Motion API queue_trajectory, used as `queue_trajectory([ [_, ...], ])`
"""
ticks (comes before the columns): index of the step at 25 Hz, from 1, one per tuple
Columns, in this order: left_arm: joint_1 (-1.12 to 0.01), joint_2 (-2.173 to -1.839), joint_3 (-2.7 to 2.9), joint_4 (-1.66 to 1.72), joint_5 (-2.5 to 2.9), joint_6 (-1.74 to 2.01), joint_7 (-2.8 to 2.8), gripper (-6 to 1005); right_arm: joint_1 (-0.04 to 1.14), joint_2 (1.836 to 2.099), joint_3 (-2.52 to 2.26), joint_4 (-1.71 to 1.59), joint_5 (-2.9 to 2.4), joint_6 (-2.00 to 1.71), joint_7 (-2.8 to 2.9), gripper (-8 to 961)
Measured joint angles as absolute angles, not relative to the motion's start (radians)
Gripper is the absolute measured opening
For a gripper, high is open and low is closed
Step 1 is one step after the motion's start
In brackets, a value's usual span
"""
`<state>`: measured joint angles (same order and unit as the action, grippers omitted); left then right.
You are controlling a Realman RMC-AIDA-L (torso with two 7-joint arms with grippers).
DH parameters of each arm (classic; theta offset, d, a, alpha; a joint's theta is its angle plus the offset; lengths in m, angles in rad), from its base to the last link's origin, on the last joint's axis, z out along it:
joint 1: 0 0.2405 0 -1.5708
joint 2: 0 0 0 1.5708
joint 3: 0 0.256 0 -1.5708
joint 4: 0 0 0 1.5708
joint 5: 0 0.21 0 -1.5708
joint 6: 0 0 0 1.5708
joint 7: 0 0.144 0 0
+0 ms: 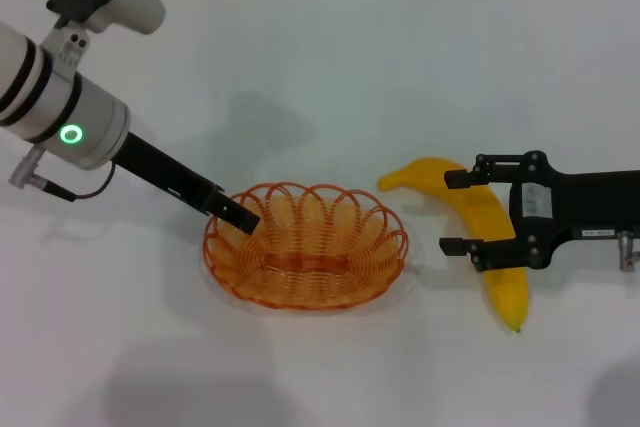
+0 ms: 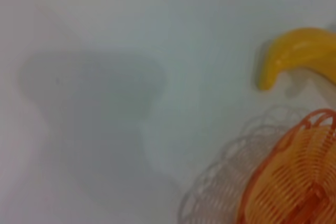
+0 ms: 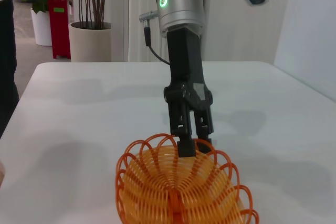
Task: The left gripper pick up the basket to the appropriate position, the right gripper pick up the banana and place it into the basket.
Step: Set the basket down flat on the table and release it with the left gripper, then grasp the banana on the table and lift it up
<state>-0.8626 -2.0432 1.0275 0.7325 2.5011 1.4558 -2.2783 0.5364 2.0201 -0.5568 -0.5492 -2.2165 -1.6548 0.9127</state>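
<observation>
— Why does the left gripper sit at the basket's edge?

— Its fingers are opening at the looped rim of the basket, on the side toward the left arm — letting go of a hold that looks meant for dragging or lifting the basket where it is wanted. The right wrist view shows the two fingers parted at the rim. The basket itself rests on the white table, near the middle.

— And the right gripper?

— It hangs over the banana with its fingers spread, one on either side of the fruit's middle, gripping nothing yet. The banana lies flat on the table just beside the basket, on the robot's right, apart from it.

— Anything in the way?

— Nothing lies between fruit and basket. The likeliest snag is the left gripper itself, which crowds one side of the rim.
</observation>
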Motion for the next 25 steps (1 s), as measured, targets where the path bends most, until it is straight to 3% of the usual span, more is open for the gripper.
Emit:
queue_trajectory([
  [8, -0.819, -2.044, 1.029, 0.824, 2.464, 1.506, -2.258, 726, 0.533, 2.019, -0.55, -0.549, -2.216, -1.658, 0.913, 731],
  [13, -0.64, -2.044, 1.03, 1.071, 2.322, 1.623, -2.182, 863, 0.531, 2.018, -0.516, -0.549, -2.217, -1.663, 0.913, 731],
  [19, -0.434, -2.04, 1.013, 1.234, 2.193, 1.636, -2.046, 858, 0.516, 2.015, -0.503, -0.549, -2.217, -1.665, 0.913, 730],
  [25, -0.278, -2.042, 0.95, 1.136, 2.003, 1.636, -1.613, 858, 0.507, 2.013, -0.469, -0.549, -2.217, -1.665, 0.913, 729],
])
